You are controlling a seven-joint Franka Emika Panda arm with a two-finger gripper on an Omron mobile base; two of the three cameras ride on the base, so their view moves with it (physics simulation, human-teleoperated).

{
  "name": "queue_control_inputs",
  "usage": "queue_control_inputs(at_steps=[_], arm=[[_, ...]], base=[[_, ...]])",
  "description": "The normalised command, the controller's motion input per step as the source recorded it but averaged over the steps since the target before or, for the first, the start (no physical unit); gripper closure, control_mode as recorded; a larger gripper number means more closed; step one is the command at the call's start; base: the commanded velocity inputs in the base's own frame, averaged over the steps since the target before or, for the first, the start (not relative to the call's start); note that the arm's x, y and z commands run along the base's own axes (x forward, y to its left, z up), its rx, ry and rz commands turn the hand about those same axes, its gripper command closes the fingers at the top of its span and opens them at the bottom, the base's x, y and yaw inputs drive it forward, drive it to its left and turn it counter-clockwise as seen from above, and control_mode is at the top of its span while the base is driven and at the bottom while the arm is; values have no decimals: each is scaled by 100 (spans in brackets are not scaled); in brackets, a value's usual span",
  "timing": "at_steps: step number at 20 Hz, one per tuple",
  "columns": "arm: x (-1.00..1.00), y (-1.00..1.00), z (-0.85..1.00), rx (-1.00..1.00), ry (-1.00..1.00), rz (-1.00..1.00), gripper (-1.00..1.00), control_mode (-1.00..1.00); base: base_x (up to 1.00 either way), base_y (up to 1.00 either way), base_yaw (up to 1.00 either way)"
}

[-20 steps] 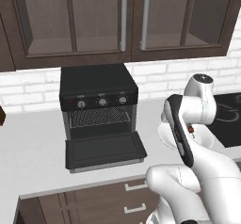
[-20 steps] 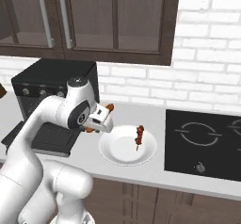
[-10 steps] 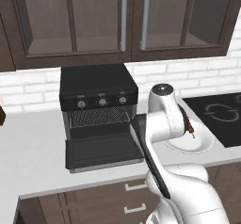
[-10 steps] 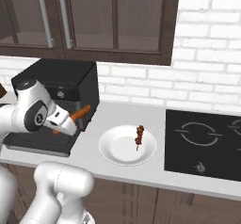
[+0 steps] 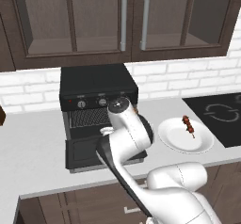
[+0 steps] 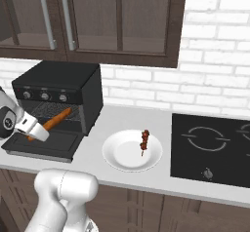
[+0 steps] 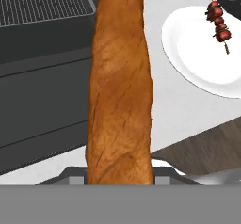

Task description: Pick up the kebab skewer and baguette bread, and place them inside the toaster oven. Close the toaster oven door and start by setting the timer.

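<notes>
Holding the baguette bread, the gripper sits over the lowered toaster oven door, fingers pinched on the loaf's lower end in the right base view. Loaf tilts up and away from the hand, its far tip near the open mouth of the toaster oven, just in front of the wire rack. Whether the tip is past the opening, cannot tell.

Hand view: baguette bread runs straight up the middle from between the fingertips, crossing over the dark door with the rack at upper left. White plate off to the right on the counter, kebab skewer lying on it, well apart from the loaf.

Left base view: arm bent in front of the toaster oven, blocking most of the door; knob panel shows above the arm. White plate right of the oven, kebab skewer on its far side. Black cooktop further right.

Right base view: kebab skewer on the white plate, between oven and cooktop.
</notes>
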Motion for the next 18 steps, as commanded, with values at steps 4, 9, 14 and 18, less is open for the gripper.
queue_control_inputs(at_steps=[4, 9, 14, 18], arm=[[14, 61, -21, -3, 3, 0, 100, -100], [14, 44, -32, -1, 0, 0, 100, -100], [23, 30, -30, 0, 0, 0, 100, -100], [31, 16, -13, 0, 0, 0, 100, -100]], base=[[0, 0, 0], [0, 0, 0], [0, 0, 0], [0, 0, 0]])
